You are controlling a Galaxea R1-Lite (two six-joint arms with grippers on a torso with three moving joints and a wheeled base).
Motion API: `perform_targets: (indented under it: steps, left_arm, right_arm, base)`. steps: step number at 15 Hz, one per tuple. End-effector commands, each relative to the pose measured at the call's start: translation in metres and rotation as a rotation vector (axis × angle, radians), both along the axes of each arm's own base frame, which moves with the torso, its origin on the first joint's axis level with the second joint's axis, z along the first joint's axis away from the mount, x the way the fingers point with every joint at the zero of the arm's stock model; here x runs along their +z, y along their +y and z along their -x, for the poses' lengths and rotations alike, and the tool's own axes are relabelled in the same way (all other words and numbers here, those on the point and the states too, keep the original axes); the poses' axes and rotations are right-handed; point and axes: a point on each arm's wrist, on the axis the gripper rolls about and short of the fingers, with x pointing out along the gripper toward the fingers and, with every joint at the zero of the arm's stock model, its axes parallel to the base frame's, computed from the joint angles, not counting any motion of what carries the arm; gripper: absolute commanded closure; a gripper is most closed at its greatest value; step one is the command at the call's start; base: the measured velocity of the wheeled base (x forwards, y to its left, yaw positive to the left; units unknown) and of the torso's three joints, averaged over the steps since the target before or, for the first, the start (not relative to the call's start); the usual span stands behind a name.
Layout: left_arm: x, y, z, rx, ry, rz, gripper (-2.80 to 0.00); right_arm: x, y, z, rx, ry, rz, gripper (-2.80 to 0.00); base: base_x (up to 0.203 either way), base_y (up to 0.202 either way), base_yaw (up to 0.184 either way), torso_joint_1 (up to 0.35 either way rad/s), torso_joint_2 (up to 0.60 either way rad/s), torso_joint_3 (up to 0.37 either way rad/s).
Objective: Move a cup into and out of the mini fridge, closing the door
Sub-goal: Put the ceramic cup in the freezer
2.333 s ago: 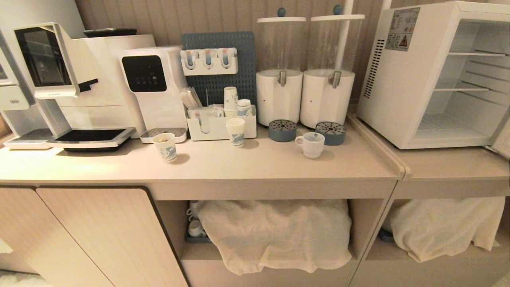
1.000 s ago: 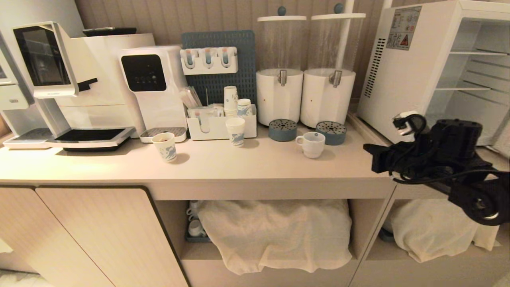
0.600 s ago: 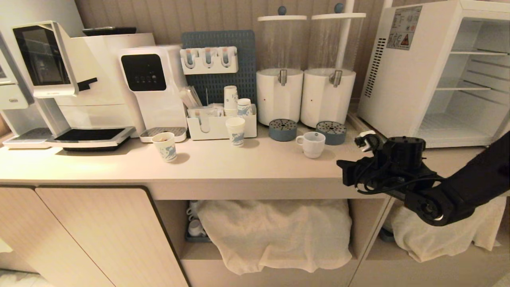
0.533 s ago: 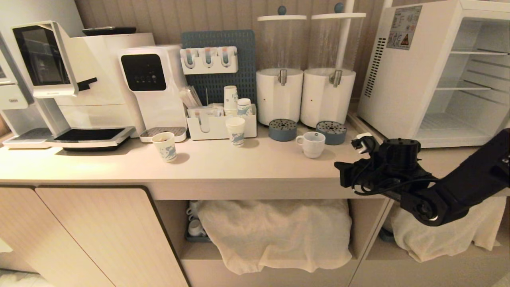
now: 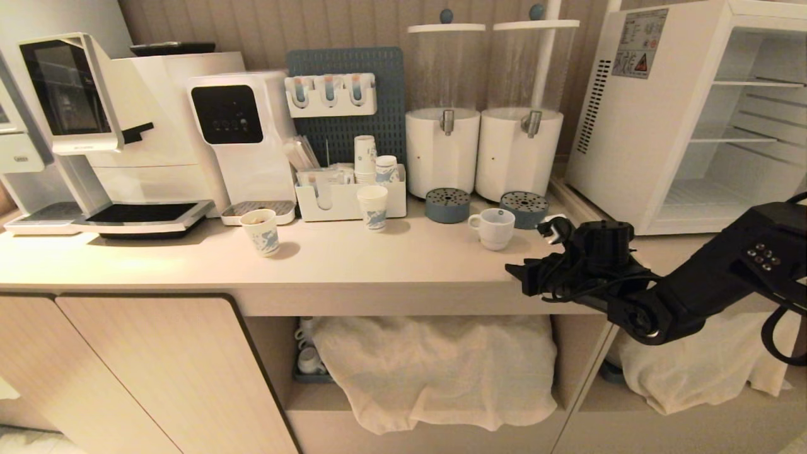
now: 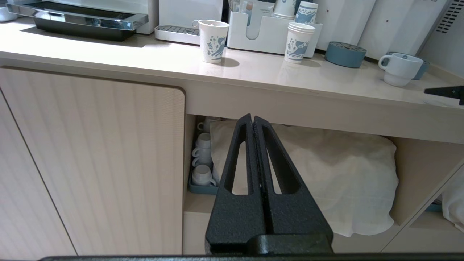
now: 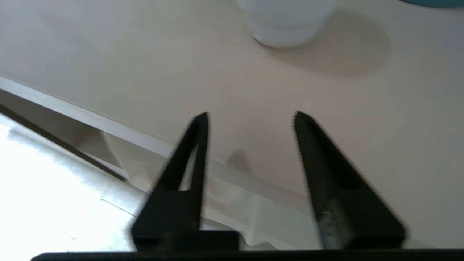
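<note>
Cup: the squat white ceramic cup (image 5: 492, 228) with a loop handle stands upright toward the right end of the beige counter (image 5: 353, 258), just in front of the round blue drip tray (image 5: 524, 210).
Fridge: the white boxy mini fridge (image 5: 687, 113) sits on the lower counter at the right, interior exposed.
Right gripper (image 7: 251, 117): fingers apart, empty, over the counter's front edge, near the cup.
Left gripper (image 6: 253, 121): fingers pressed together, empty, below the counter before the open shelf.

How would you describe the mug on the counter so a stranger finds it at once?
Start at the two tall white drink dispensers left of the open mini fridge. In front of them, beside a round blue drip tray, stands the cup. Unlike the taller paper cups, it is squat, white and has a handle.
</note>
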Motion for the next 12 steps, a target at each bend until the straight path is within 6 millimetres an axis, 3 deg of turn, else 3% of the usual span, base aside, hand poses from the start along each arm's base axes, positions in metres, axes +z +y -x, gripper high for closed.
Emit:
perform_targets:
  steps: [1, 12]
  left_arm:
    - [-0.011, 0.0, -0.003, 0.0, 0.035, 0.001, 0.0]
    - [-0.011, 0.0, -0.003, 0.001, 0.034, 0.006, 0.0]
  right_arm:
    - [0.004, 0.003, -0.001, 0.021, -0.01, -0.016, -2.8]
    - [0.008, 0.009, -0.027, -0.005, -0.039, -0.047, -2.8]
  base:
    - [0.0, 0.0, 0.0, 0.0, 0.0, 0.0]
    - [0.0, 0.0, 0.0, 0.0, 0.0, 0.0]
